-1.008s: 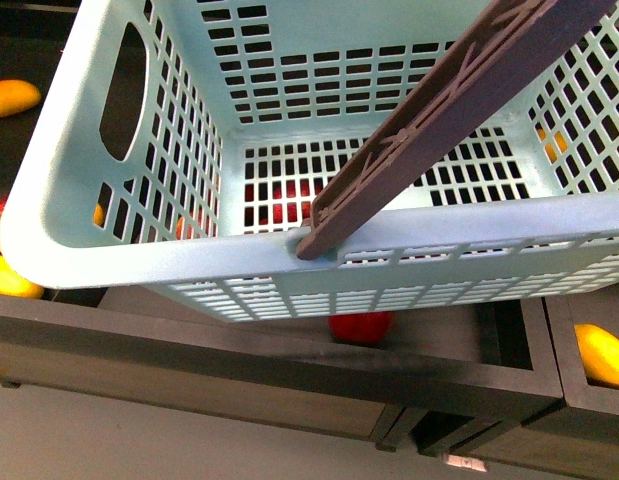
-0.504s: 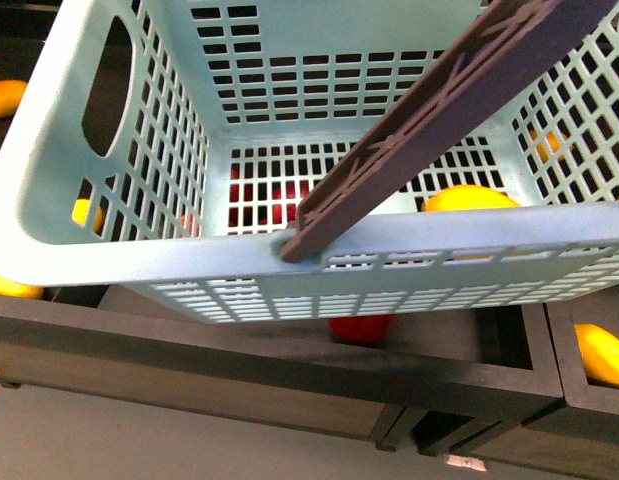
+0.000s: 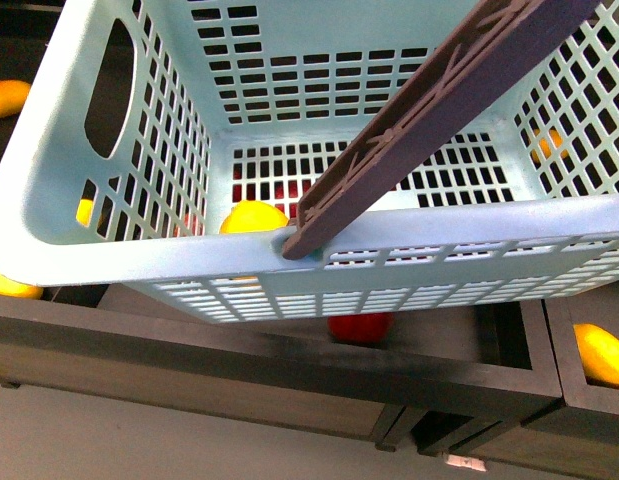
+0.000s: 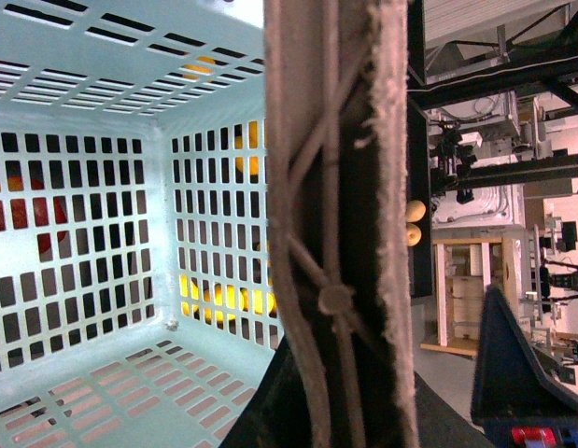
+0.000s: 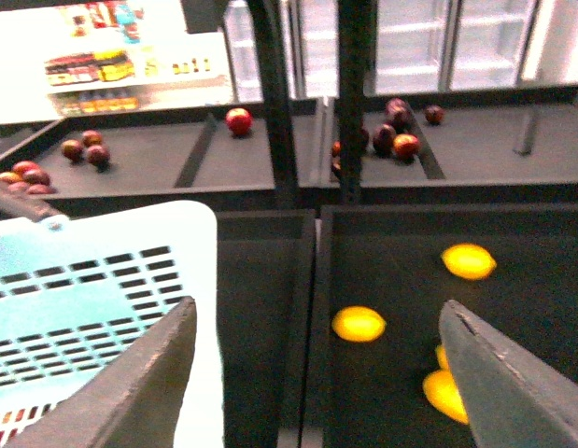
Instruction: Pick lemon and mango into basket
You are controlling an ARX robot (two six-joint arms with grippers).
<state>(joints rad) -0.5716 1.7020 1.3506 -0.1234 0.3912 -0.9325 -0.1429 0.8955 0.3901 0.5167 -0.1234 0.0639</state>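
The basket [image 3: 439, 235] hangs by its brown handle [image 3: 429, 110] above the fruit bins [image 3: 469, 375] to catch drops, with the lemon [image 3: 251, 216] lying at seven o'clock inside, while the right gripper [image 5: 326, 373] waits with jaws spread and empty, and the left gripper's jaws I cannot tell.

The brown handle [image 3: 429, 110] ran slantwise across the mouth of the basket [image 3: 49, 190], leaving a wide clear gap on its left and a narrower one on its right. On the floor inside, the lemon [image 3: 254, 217] lay against the near wall by the handle's foot; the rest was bare. Ahead of the right gripper [image 5: 317, 306] the dark bin [image 5: 401, 271] lay open between parted fingers [image 5: 153, 373], the basket's rim crowding one side.
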